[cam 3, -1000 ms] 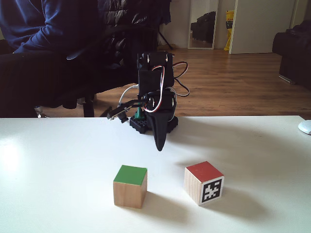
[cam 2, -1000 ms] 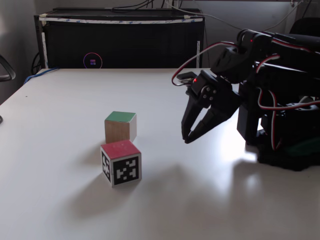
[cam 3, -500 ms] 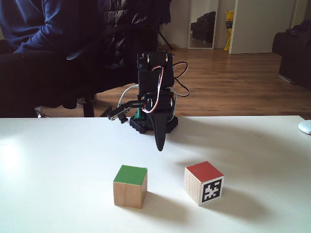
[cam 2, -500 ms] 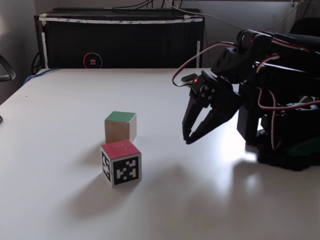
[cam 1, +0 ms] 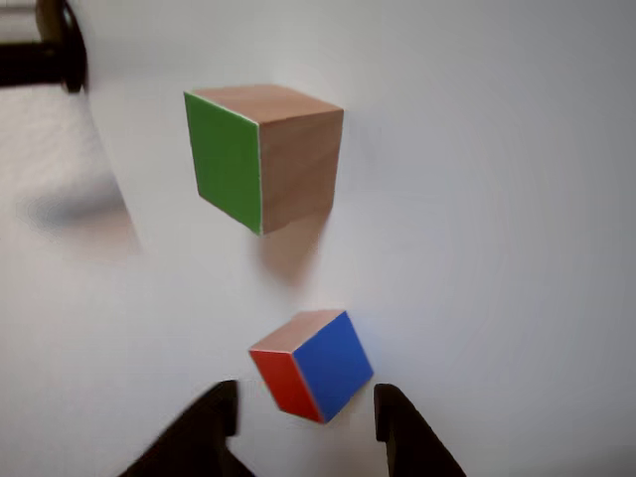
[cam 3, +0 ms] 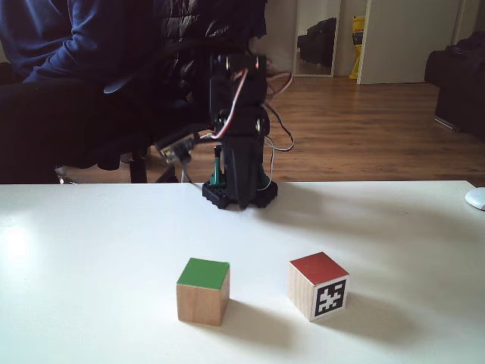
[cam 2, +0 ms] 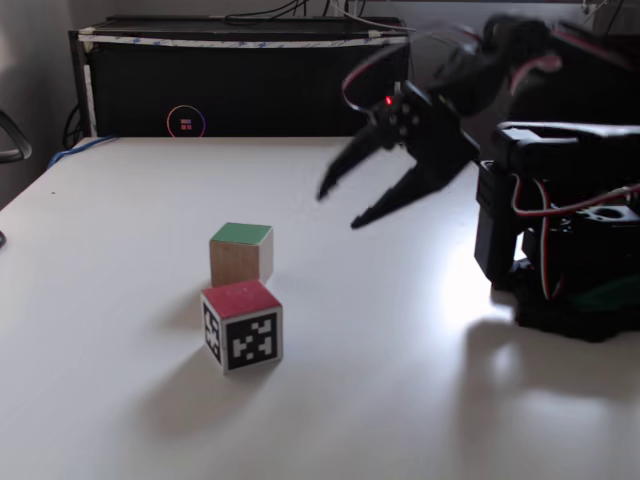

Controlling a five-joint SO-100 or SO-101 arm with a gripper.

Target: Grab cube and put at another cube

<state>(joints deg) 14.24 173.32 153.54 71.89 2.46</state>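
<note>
Green-faced wooden cube (cam 2: 240,254): sitting on the white table (cam 2: 400,400)
Red-and-blue wooden cube (cam 2: 242,325): just beside it
Gripper (cam 2: 338,207): raised above table, jaws spread, holding nothing

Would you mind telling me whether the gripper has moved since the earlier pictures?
Yes. In a fixed view the gripper has risen and swung left, off the table and in front of the black cabinet, fingers spread; the cube hasn't moved.
</note>
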